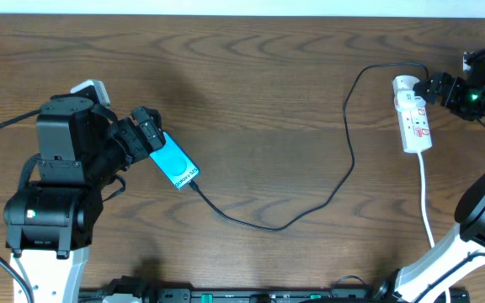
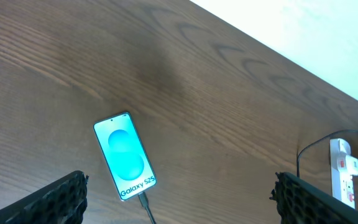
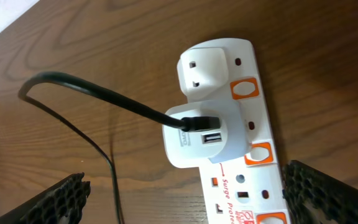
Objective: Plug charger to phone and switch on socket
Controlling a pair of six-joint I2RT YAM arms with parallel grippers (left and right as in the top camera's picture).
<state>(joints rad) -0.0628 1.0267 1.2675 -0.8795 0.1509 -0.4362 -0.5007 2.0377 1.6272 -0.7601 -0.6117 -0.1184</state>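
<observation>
Phone (image 2: 125,155): flat on surface (image 2: 229,93) at left, screen lit cyan. Charger (image 3: 114,98): tip seated in phone's lower end, other end in white adapter (image 3: 185,152) on socket (image 3: 263,124), far right. Left claw (image 2: 179,190): I read it spread wide over phone. Right claw (image 3: 185,186): spread wide over socket, pinching nothing.

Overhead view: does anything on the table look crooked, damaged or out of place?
Nothing looks damaged or spilled. The phone lies at a slant, screen lit, with the black cable in its lower end. The cable runs in a loose loop to the white adapter on the power strip.
</observation>
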